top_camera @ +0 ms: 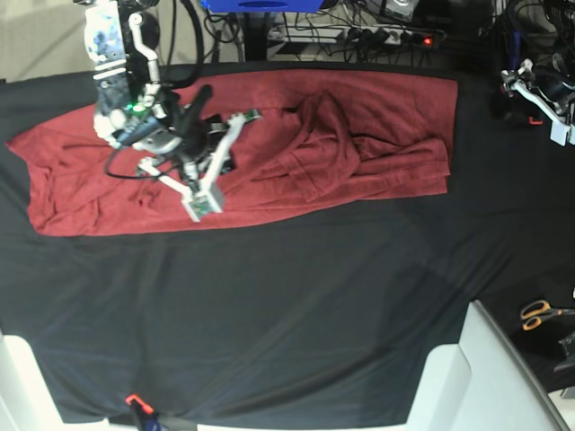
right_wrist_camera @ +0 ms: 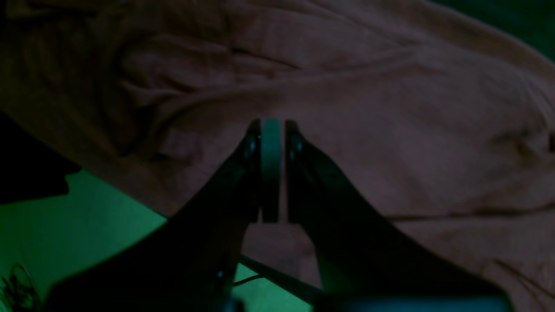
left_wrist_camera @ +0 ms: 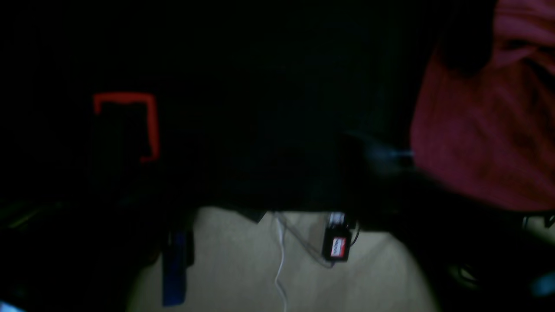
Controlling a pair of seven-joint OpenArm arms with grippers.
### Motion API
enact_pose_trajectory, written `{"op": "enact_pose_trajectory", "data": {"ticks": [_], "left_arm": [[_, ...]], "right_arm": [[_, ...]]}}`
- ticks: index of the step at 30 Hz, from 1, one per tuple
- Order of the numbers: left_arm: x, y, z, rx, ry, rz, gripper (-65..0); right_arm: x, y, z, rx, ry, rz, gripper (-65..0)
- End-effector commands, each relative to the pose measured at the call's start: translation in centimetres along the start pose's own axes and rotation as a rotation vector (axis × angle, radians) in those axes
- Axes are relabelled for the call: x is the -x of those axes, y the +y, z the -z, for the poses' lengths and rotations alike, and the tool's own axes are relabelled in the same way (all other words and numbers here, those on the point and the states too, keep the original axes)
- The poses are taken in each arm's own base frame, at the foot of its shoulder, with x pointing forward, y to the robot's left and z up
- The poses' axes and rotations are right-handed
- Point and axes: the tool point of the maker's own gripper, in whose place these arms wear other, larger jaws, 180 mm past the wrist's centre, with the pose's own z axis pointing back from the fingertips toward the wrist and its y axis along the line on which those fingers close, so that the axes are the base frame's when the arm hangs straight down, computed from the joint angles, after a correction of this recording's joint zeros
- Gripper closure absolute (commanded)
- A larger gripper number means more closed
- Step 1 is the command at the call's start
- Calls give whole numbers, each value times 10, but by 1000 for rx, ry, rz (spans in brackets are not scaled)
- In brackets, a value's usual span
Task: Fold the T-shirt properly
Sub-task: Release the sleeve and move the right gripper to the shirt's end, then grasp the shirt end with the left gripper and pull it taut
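Right jaws: the right gripper (right_wrist_camera: pixel 272 171) has its 2 fingers pressed flat together, nothing pinched between them; it hovers over the cloth, not gripping it.
Left jaws: the left gripper (top_camera: pixel 537 92) sits at the far table edge, well apart from the garment; its wrist view is too dark to tell its opening, and it holds nothing visible.
T-shirt: the T-shirt (top_camera: pixel 269 153) lies rumpled on the black table cloth (top_camera: pixel 296 305), in the far half of the table.
Direction from jaws: fabric lies directly under and ahead of the right fingertips.
Long axis: left to right in the base view, sleeves bunched near the middle.
Nearer arm: the right, by far.
Writing: a small red-and-white label (left_wrist_camera: pixel 337 247) below the table edge, unreadable; no brand on the shirt.
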Motion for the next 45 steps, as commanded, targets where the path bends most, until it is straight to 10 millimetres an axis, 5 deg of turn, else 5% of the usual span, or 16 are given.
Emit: {"op": "enact_pose_trajectory", "data": {"ticks": [1,3,10,17,22,28,35,38,45], "left_arm": [[-13,-6,0,26,-30,24,-602],[-24,-24,11,84,-53,21,-650],[-61,-83,40,253,-150,-26,-650],[-32,-123,81,352,-28,-73,-650],[-18,-132,84,368,9,-72,-643],[15,-130,80,361,64,-97,-420],[13,-129,80,361,62,-98,-196],[2,-133,83,368,39,-93,-2],[-43,-132,86,370,-42,-64,0]], "right_arm": [[-5,-7,-5,16,-31,12,-11],[3,-23,-8,50,-18,49,-9],[27,-44,-15,99,26,80,-8],[35,-45,-17,105,41,84,-8],[37,-45,-17,104,46,86,-8],[36,-44,-16,102,44,83,-8],[35,-44,-16,101,42,81,-8],[36,-44,-16,100,45,82,-8],[39,-45,-17,104,49,88,-8]]}}
